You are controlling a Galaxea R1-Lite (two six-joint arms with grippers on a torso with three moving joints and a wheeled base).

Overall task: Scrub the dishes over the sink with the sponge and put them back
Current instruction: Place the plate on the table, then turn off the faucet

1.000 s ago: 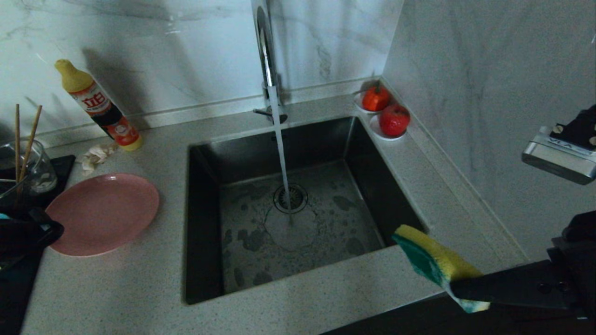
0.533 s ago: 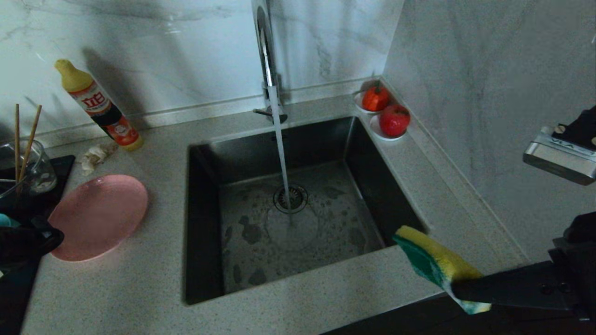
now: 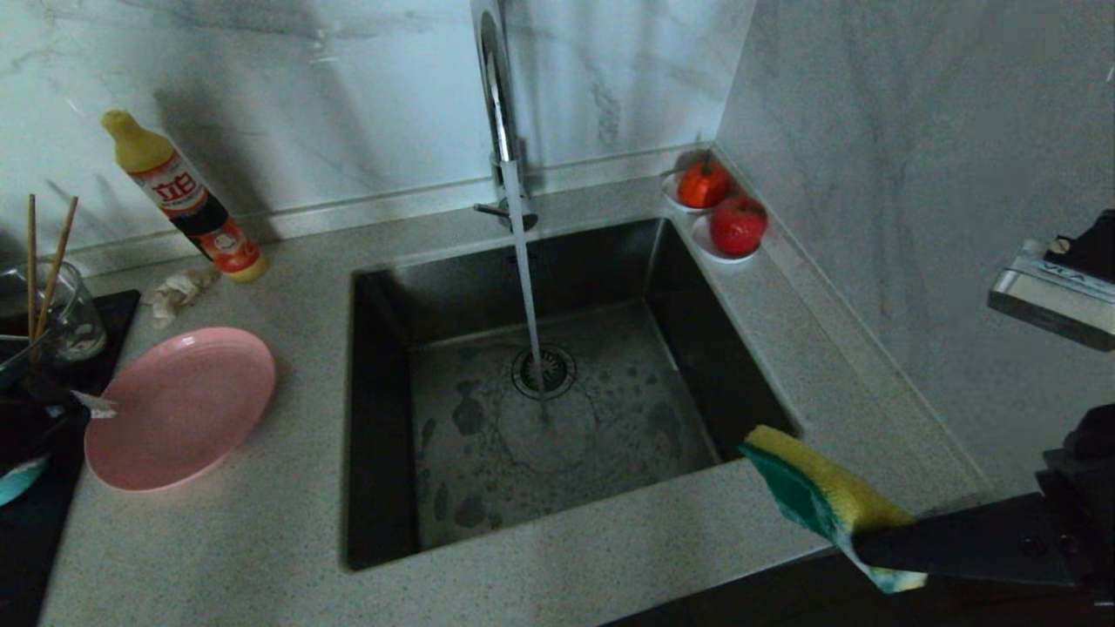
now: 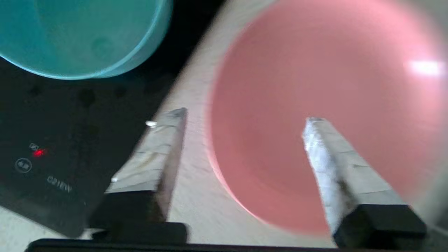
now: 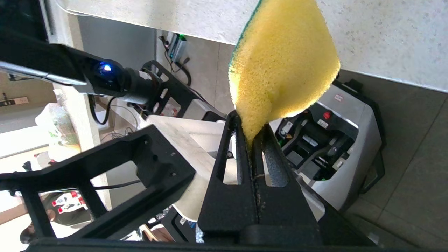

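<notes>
Two hands are seen at the bench's near edge. At the near right corner, the right hand (image 5: 252, 138) is clamped tight on the sponge (image 3: 814, 492), w/ the yellow body facing up and the green face toward the sink (image 3: 383, 383); the sponge is held in the air over the bench's front edge, just beside the sink's near right corner. At the near left edge, the left hand (image 4: 245, 120) is spread wide, nothing gripped; one finger (image 4: 161, 154) is seen over bare bench by the black cooktop (image 4: 52, 140), the other over the pink plate (image 3: 187, 405). Whether the plate is touched can't be told.

The plate is set flat on the bench, left of the sink, its left rim at the cooktop's edge. The teal bowl (image 4: 84, 35) is seen on the cooktop, apart from the plate. Farther back on the cooktop a glass cup (image 3: 65, 313) is stood, w/ the chopsticks (image 3: 43, 261) upright in it.

The sink is let into the bench's middle; water is run from the faucet (image 3: 498, 96) down onto the drain strainer (image 3: 543, 371).

Toward the back edge, a paper wad (image 3: 174, 292) and a yellow-capped detergent bottle (image 3: 187, 200) are placed, the bottle leaning toward the wall. At the far right corner, two red fruits (image 3: 736, 224) are set on small white saucers (image 3: 710, 248).
</notes>
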